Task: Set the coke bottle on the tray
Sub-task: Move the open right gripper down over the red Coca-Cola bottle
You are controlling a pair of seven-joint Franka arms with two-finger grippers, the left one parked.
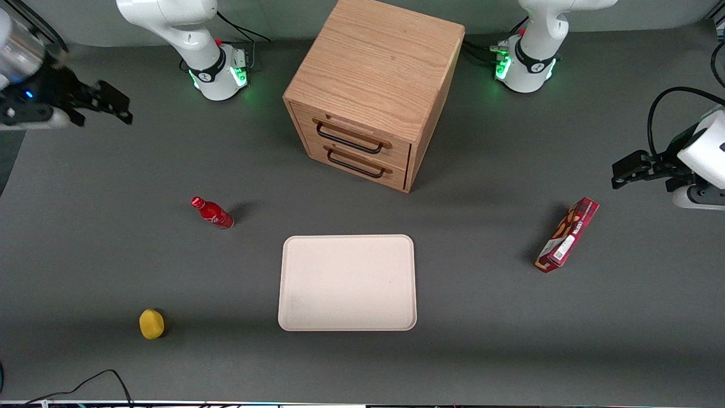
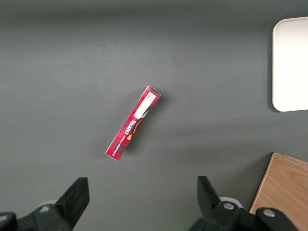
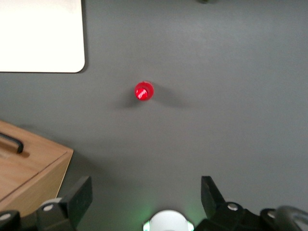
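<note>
Dark grey surface [image 1: 481,317]: coke bottle [image 1: 213,213] stands upright, apart from the tray [image 1: 346,282] near its corner facing the working arm; tool [image 1: 101,102], fingers spread and empty, should descend straight over the cap and grip below it.

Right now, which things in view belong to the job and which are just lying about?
Job: coke bottle, standing on the table; empty tray; gripper, raised at the working arm's end, jaws open.

Lying about: wooden drawer cabinet, red snack box, yellow fruit.
</note>
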